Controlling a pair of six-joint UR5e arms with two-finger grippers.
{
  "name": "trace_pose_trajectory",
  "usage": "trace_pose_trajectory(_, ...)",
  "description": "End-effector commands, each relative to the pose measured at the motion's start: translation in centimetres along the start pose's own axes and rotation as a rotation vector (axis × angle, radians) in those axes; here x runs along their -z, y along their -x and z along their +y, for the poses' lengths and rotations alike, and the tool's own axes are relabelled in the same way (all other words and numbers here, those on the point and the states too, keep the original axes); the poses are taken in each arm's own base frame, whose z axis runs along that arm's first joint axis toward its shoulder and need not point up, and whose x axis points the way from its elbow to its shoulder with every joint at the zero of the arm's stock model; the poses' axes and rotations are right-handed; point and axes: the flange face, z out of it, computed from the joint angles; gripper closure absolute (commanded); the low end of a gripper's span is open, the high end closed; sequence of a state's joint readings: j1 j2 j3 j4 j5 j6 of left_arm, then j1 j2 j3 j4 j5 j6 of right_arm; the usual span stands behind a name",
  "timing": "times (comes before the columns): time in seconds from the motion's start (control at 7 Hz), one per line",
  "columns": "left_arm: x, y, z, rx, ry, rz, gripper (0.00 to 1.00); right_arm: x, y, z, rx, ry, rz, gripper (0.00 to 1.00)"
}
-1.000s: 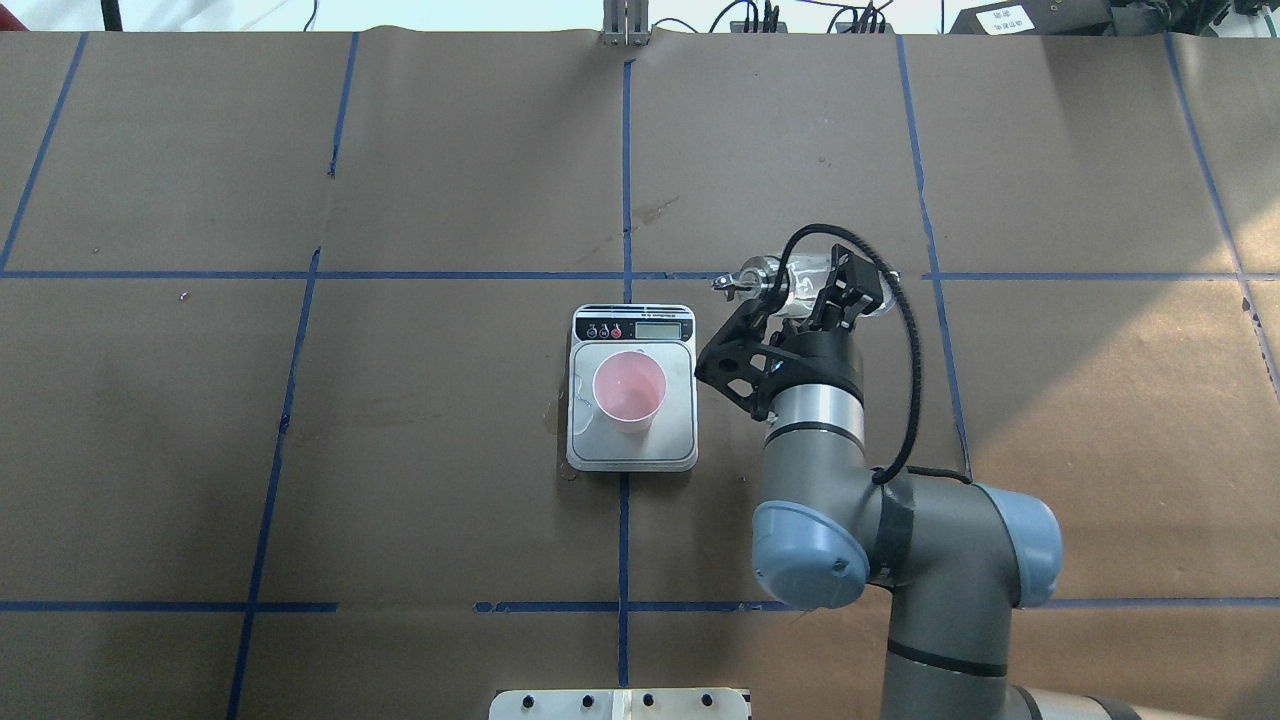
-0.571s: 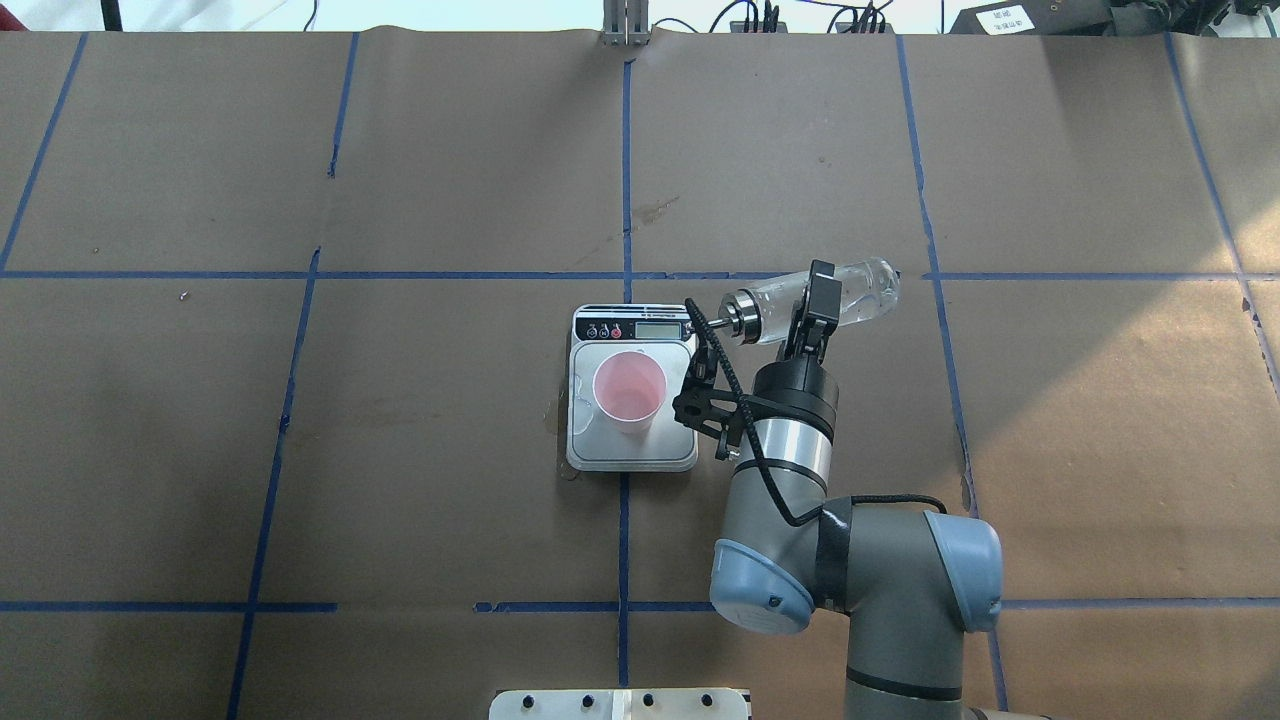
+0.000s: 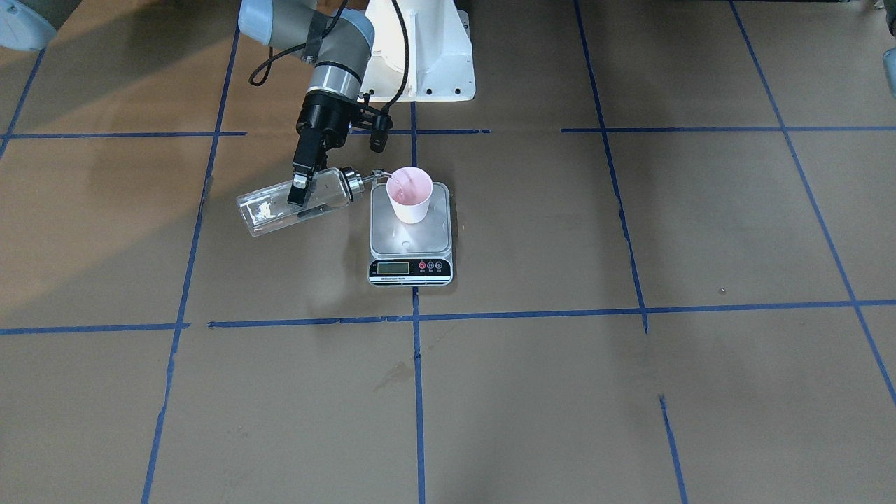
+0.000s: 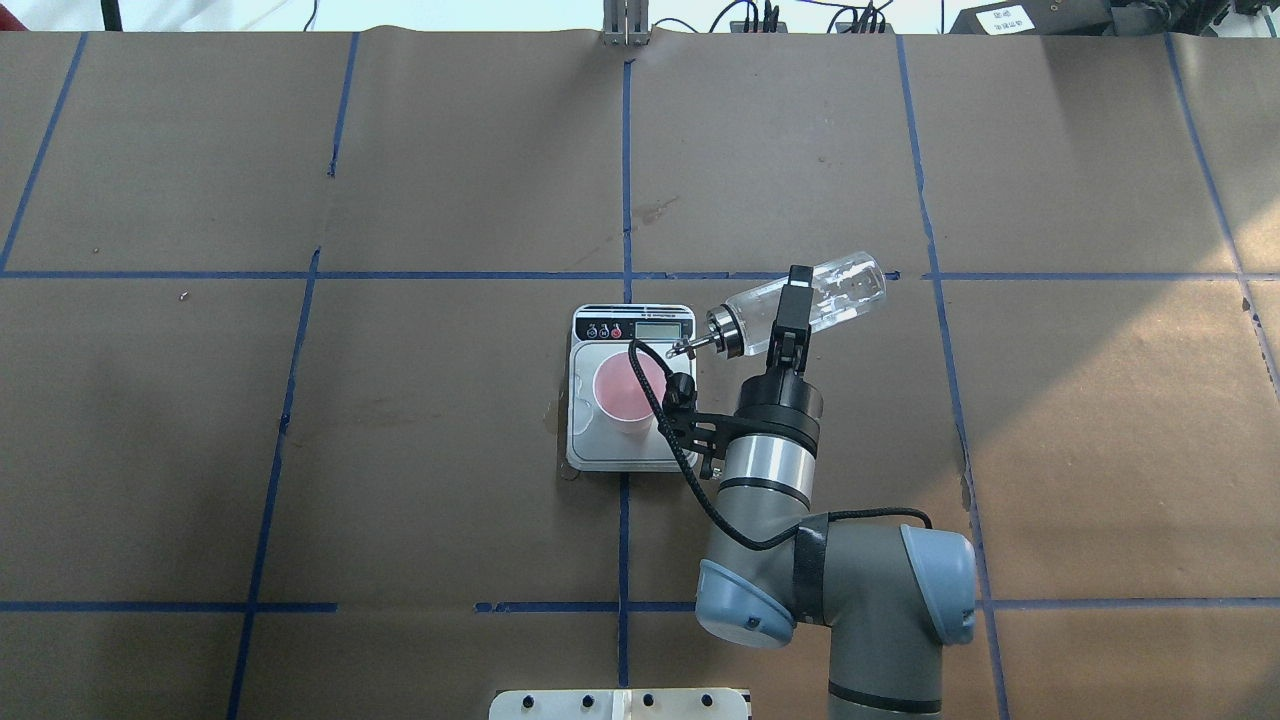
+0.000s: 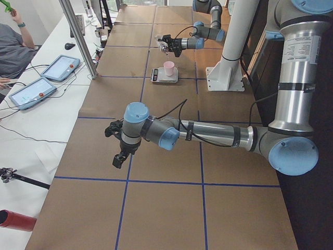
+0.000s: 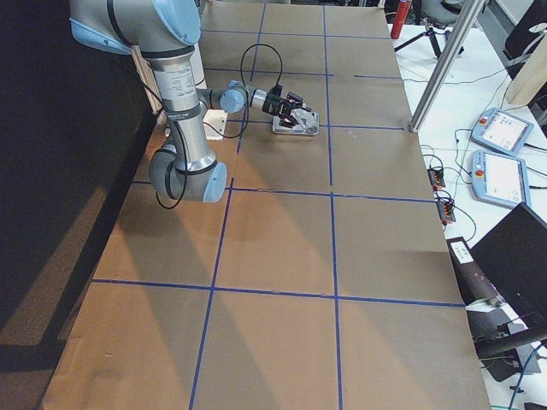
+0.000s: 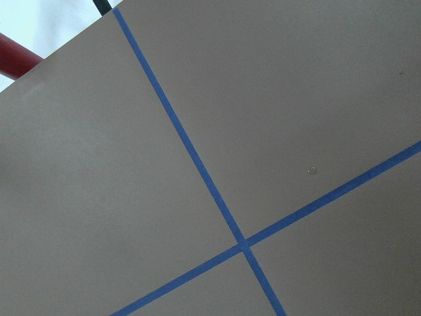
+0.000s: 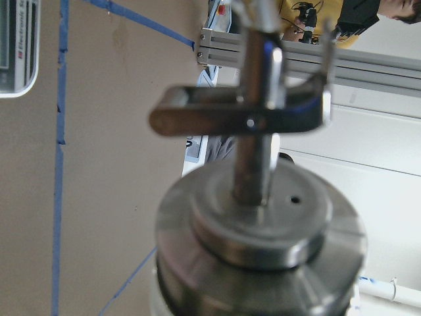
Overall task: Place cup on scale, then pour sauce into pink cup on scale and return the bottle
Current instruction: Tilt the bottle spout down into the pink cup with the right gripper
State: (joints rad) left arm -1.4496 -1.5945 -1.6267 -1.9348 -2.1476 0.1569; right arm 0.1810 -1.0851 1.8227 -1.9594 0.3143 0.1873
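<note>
The pink cup [image 4: 626, 388] stands upright on the scale [image 4: 600, 445] at the table's middle; it also shows in the front view [image 3: 410, 195] on the scale's platform [image 3: 392, 238]. My right gripper [image 4: 793, 303] is shut on the clear glass bottle [image 4: 840, 288], held tilted almost level with its clear liquid inside. Its metal spout [image 4: 686, 348] points down-left at the cup's rim. In the front view the bottle [image 3: 269, 210] lies in the gripper [image 3: 301, 197] with the spout [image 3: 378, 173] at the cup's edge. My left gripper [image 5: 119, 158] shows only in the left side view; it is empty, but I cannot tell whether it is open or shut.
The left arm [image 5: 208, 133] stretches low over the table's left end, far from the scale. The robot's white base [image 3: 420, 63] stands behind the scale. Blue tape lines [image 4: 625, 180] grid the brown paper. Tablets [image 5: 60, 67] lie on the operators' bench.
My right arm has swung left toward the scale with the bottle. The bottle has tipped further, and its spout has come from beside the scale's display to the cup's rim.
</note>
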Motion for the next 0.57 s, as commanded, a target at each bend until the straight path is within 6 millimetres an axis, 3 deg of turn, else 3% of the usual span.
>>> trace_pose_trajectory(0.0,-0.68,0.46,-0.08,0.006,0.010,0.002,0.00,0.23,-0.70,-0.39,0.109,-0.008,0.035,1.00)
trace_pose_trajectory(0.43,-0.77,0.52,-0.10,0.008,0.012,0.002,0.00,0.23,-0.68,-0.31,0.125,-0.010,0.029,1.00)
